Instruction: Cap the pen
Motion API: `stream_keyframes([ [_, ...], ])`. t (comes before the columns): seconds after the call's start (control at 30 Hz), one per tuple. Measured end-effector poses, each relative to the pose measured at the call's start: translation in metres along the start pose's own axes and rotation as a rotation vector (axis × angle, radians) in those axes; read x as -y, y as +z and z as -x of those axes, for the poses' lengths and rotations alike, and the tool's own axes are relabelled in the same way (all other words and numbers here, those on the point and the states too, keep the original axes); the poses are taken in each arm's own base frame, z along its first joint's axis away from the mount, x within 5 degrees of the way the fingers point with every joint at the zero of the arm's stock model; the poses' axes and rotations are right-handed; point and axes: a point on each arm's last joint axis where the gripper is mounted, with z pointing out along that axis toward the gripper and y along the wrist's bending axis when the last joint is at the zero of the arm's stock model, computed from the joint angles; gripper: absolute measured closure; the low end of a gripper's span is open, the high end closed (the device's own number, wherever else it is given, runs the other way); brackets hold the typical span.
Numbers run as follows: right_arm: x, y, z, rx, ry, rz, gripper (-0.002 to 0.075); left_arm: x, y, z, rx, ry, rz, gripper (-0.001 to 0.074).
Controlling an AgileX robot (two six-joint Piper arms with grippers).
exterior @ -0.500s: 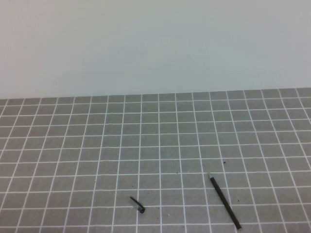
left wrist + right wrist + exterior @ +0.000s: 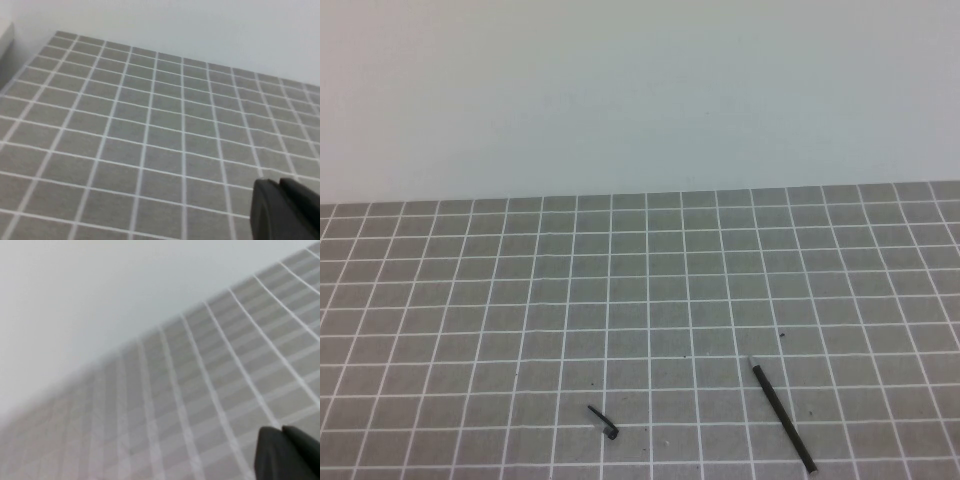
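Left gripper [image 2: 286, 210], right gripper [image 2: 289, 452] over grid; pen [image 2: 782, 416] near front edge.

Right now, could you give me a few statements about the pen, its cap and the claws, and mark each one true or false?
1. The pen lies flat on the grid mat. True.
2. The cap is fitted on the pen. False: it lies apart, to the pen's left.
3. The pen's pale tip points toward the far wall. True.
4. The left claw holds the cap. False: it holds nothing.
5. The right claw grips the pen. False: the pen lies untouched.
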Motion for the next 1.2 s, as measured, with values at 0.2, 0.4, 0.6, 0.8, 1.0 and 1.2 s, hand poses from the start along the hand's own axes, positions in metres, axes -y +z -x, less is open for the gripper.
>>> stream_keyframes([
  [0.2, 0.000, -0.002, 0.018, 0.194, 0.558, 0.054, 0.0729, 0.009, 0.000, 0.000, -0.012, -0.304, -0.100, 0.0738],
  [0.4, 0.011, -0.005, 0.027, 0.331, 0.762, -0.005, 0.0729, 0.018, -0.002, 0.005, -0.014, -0.670, -0.216, 0.0738],
  [0.6, 0.012, -0.005, 0.027, 0.340, 0.764, -0.011, 0.0729, 0.022, -0.003, 0.009, -0.017, -0.852, -0.273, 0.0738],
  [0.8, 0.012, -0.005, 0.027, 0.338, 0.762, -0.010, 0.0729, 0.024, -0.004, 0.010, -0.021, -0.930, -0.297, 0.0738],
  [1.0, 0.010, -0.004, 0.026, 0.322, 0.761, 0.001, 0.0729, 0.024, -0.004, 0.010, -0.015, -0.930, -0.296, 0.0738],
  [1.2, 0.002, -0.002, 0.021, 0.230, 0.741, 0.065, 0.0729, 0.024, -0.004, 0.010, -0.026, -0.933, -0.301, 0.0738],
])
